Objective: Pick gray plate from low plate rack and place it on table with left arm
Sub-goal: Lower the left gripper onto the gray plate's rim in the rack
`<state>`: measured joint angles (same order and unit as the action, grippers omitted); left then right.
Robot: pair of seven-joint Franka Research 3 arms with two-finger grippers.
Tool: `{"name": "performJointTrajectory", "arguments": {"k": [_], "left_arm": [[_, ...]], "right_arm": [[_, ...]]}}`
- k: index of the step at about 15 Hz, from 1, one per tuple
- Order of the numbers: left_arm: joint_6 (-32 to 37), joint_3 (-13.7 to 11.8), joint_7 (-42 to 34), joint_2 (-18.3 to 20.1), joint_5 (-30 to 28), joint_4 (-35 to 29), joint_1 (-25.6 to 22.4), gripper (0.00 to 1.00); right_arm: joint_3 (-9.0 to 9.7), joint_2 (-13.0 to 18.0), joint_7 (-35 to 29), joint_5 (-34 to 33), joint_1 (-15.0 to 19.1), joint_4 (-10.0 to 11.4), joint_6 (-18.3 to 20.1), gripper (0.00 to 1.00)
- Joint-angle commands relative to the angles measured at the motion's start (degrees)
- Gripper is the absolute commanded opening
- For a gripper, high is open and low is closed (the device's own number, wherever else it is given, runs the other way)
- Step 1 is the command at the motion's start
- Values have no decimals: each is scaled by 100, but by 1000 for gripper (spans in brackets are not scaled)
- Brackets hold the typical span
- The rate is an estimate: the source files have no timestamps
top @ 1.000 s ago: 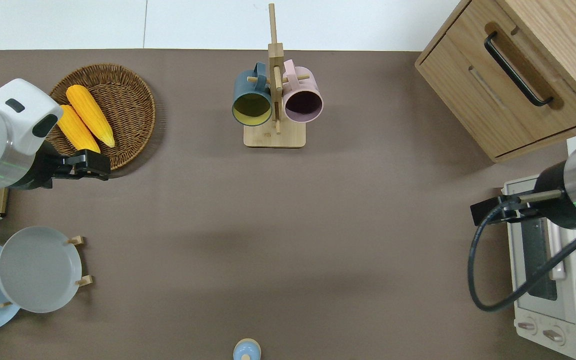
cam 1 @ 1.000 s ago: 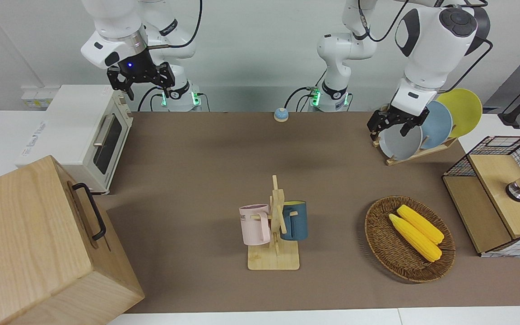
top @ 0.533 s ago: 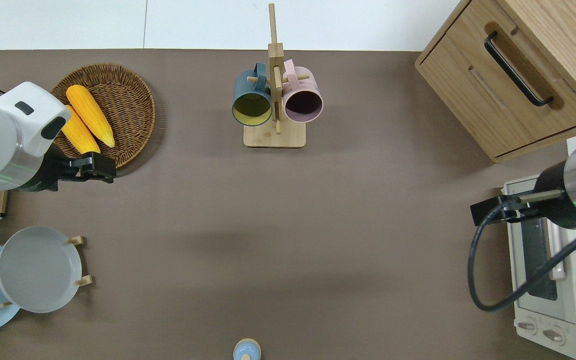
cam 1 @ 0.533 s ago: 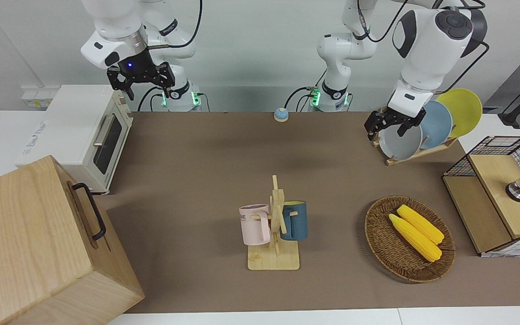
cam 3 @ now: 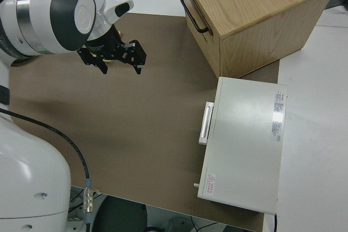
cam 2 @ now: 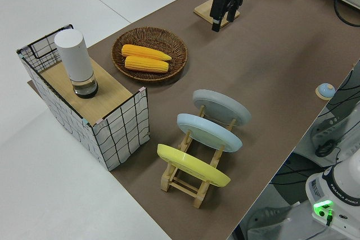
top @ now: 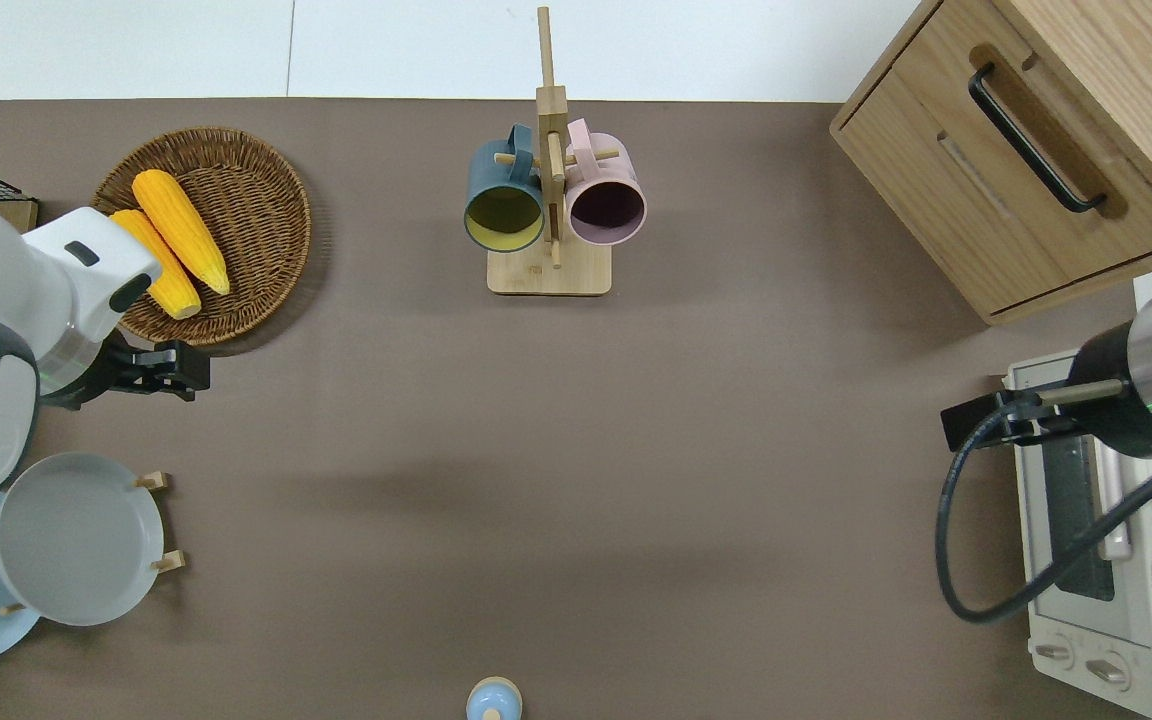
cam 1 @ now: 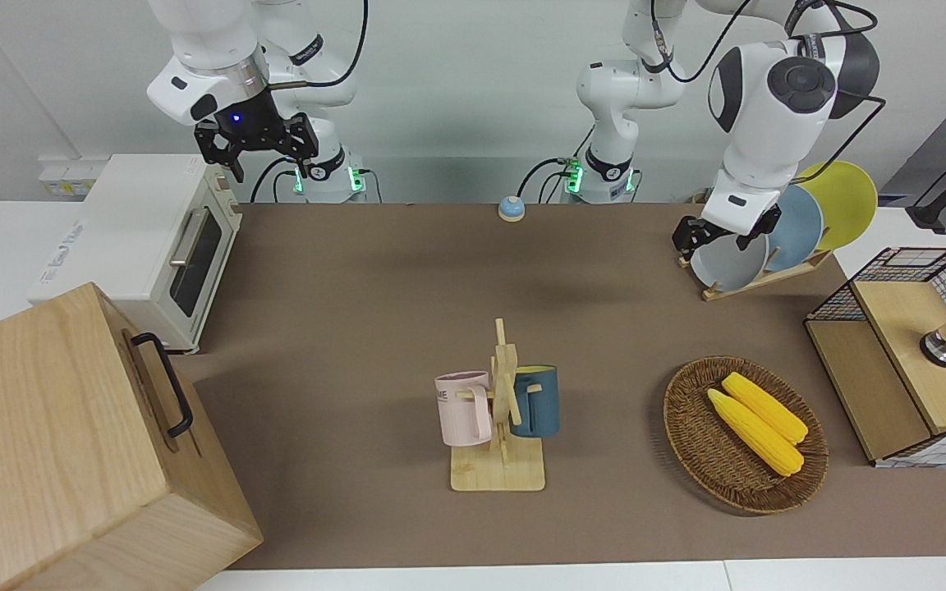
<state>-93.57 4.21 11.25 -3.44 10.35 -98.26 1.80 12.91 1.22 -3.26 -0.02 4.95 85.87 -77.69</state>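
Observation:
The gray plate point(cam 1: 727, 264) leans in the end slot of the low plate rack point(cam 1: 737, 287) that is farthest from the robots, at the left arm's end of the table point(cam 1: 374, 287). It also shows in the overhead view point(top: 76, 540) and the left side view point(cam 2: 222, 107). My left gripper point(top: 176, 368) hangs open and empty in the air, over bare table between the wicker basket and the gray plate. It touches nothing. It also shows in the front view point(cam 1: 715, 242) and the left side view point(cam 2: 223, 21). My right gripper point(cam 1: 255, 152) is open, and that arm is parked.
A blue plate point(cam 1: 797, 230) and a yellow plate point(cam 1: 842, 201) fill the other rack slots. A wicker basket point(top: 256, 270) holds two corn cobs. A mug stand point(top: 548, 270), a wire basket point(cam 1: 892, 271), a toaster oven point(cam 1: 153, 238), a wooden cabinet point(cam 1: 54, 443) and a small blue bell point(cam 1: 511, 208) stand around.
My left gripper has moved off the basket's edge toward the robots, closer to the plate rack, and its wrist has turned. The plates and the right arm have not moved.

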Motion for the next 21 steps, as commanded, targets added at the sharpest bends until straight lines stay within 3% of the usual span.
{"name": "performJointTrajectory", "arguments": {"k": [1,4,10,12,14,18,19,20,21], "left_arm": [[23,-77,-307,229,353,-517,-22,991],[-74,-210,-728,466,380,-913,-188,991],[-127,-465,-1116,879,1188,-1739,-180,991],[-31,-491,-1099,888,1329,-2003,-180,991],[-21,-798,-1117,827,1364,-2109,-154,991],[-74,-992,-1117,801,1549,-2312,-136,987],[-74,-992,-1108,792,1549,-2321,-136,937],[-74,-992,-1099,766,1549,-2329,-136,759],[-83,-992,-1090,731,1531,-2329,-136,519]], "right_arm": [[37,27,19,19,85,-35,87,990],[37,27,27,28,85,-35,87,987],[37,27,19,19,85,-35,87,990],[37,27,19,28,76,-35,87,987],[37,27,19,28,76,-35,87,990],[37,27,19,19,76,-35,87,987],[37,27,19,19,76,-35,87,987],[37,27,19,19,85,-35,87,990],[37,27,19,19,85,-35,87,990]]}}
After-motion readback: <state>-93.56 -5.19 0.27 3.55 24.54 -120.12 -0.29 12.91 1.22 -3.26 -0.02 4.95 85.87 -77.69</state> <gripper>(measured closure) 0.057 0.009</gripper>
